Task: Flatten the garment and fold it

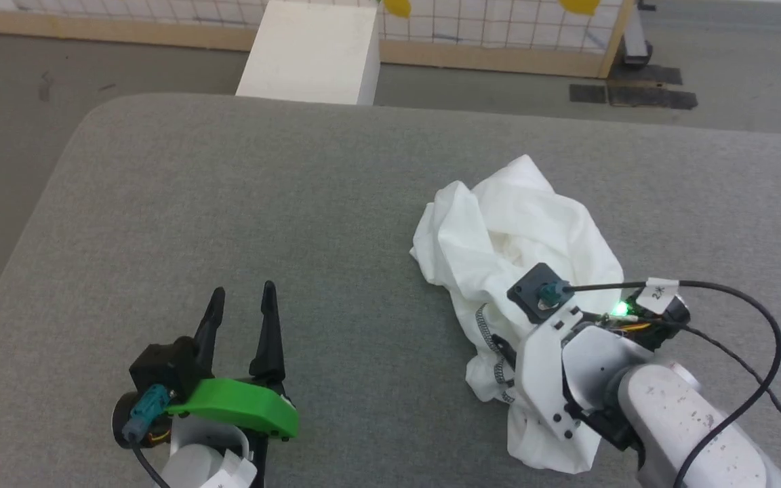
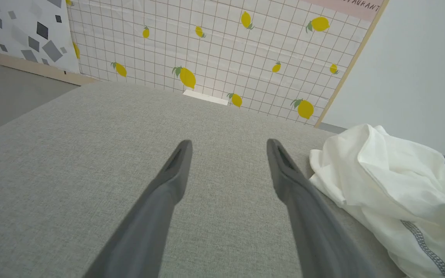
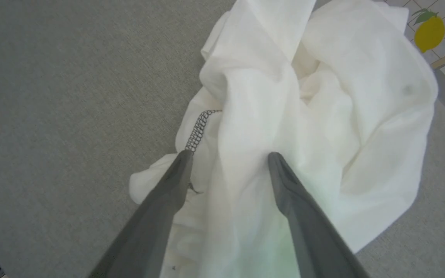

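Garment [image 1: 519, 224], white and crumpled, lies in a loose heap on the right half of the grey cushioned surface [image 1: 228, 203]. Its near end lies close to the robot, under the right wrist. There the right gripper [image 3: 228, 156] points down into the cloth with its two fingers spread wide and holding nothing. In the right wrist view a raised fold runs up between them, and a line of zigzag stitching [image 3: 197, 131] shows just beyond the left fingertip. Whether the tips already press the fabric I cannot tell.

On the near left, the left gripper [image 1: 243, 290] hangs released over bare grey fabric, empty, its fingers pointing away from the robot. The garment [image 2: 392, 181] lies off to that gripper's right. Its closest edge is near the right finger in the left wrist view, though the head view shows a clear gap between them.

The heap's long axis runs roughly from near to far, leaning slightly left at the far end, where a peak of cloth stands up. The right arm is therefore plainly the nearer one. In my judgement, the coming move depends on it closing on the hem directly below. The left arm would have to cross rightward to reach another edge for spreading.

Beyond the surface's far edge stands a white box [image 1: 309, 54] on the floor, and behind it a lemon-print wall panel [image 2: 207, 50].
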Motion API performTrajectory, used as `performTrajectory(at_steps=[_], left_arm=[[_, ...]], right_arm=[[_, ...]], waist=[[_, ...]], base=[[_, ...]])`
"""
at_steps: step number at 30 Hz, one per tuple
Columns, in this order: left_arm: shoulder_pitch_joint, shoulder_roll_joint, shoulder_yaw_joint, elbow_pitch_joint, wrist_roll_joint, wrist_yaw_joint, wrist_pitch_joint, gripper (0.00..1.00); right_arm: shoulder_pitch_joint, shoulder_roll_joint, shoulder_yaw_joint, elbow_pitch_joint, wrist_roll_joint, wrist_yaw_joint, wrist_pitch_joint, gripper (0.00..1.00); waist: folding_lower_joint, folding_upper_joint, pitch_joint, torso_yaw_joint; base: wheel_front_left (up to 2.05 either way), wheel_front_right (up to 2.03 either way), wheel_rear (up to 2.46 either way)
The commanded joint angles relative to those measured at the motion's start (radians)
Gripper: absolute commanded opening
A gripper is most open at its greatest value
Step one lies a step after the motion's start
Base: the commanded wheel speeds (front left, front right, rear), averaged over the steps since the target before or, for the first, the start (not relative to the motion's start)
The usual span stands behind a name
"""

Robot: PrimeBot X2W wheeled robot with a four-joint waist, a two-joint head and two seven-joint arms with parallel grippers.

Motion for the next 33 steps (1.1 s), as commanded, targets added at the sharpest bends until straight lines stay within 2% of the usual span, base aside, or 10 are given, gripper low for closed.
performTrajectory(at_steps=[1,2,9,13,17,21,24,31,32,33], left_arm=[[-0.017,-0.006,0.008,0.005,0.008,-0.01,-0.004,1.0],[-0.018,-0.01,0.012,0.006,0.012,-0.013,-0.004,1.0],[-0.015,-0.023,0.039,0.016,0.031,-0.032,-0.004,1.0],[-0.016,-0.027,0.052,0.021,0.037,-0.044,-0.004,1.0],[-0.022,-0.03,0.054,0.029,0.044,-0.056,-0.004,1.0],[-0.032,-0.037,0.046,0.042,0.047,-0.067,-0.004,1.0],[-0.041,-0.043,0.038,0.051,0.05,-0.073,-0.004,1.0],[-0.057,-0.051,0.025,0.072,0.051,-0.087,-0.004,1.0],[-0.056,-0.051,0.026,0.084,0.051,-0.09,-0.004,1.0],[-0.054,-0.05,0.027,0.087,0.05,-0.09,-0.004,1.0]], right_arm=[[-0.014,-0.003,-0.008,0.007,0.006,-0.002,-0.01,0.47],[-0.016,-0.003,-0.012,0.01,0.008,-0.002,-0.018,0.0],[-0.023,0.02,-0.062,-0.007,0.05,-0.002,-0.069,0.0],[-0.012,0.041,-0.157,-0.055,0.082,-0.002,-0.106,0.0],[0.021,0.053,-0.335,-0.106,0.084,-0.002,-0.132,0.0],[0.082,0.065,-0.572,-0.105,0.05,-0.002,-0.135,0.0],[0.137,0.086,-0.745,-0.075,0.016,-0.002,-0.121,0.0],[0.225,0.164,-1.039,0.011,-0.065,-0.002,-0.12,0.0],[0.235,0.187,-1.117,0.063,-0.103,-0.002,-0.119,0.0],[0.235,0.191,-1.123,0.076,-0.112,-0.002,-0.122,0.0]], waist=[[0.0,0.0091,0.014,0.014],[0.0,0.0091,0.016,0.016],[0.0,0.0091,0.009,-0.016],[0.0,0.0091,-0.006,-0.052],[0.0,0.0091,-0.021,-0.09],[0.0,0.0091,-0.027,-0.11],[0.0,0.0091,-0.024,-0.115],[0.0,0.0091,-0.003,-0.099],[0.0,0.0091,-0.002,-0.093],[0.0,0.0091,-0.003,-0.093]], base=[[0.0,0.0,0.0],[0.0,0.0,0.0],[0.0,0.0,0.0],[0.0,0.0,0.0],[0.0,0.0,0.0],[0.0,0.0,0.0],[0.0,0.0,0.0],[0.0,0.0,0.0],[0.0,0.0,0.0],[0.0,0.0,0.0]])
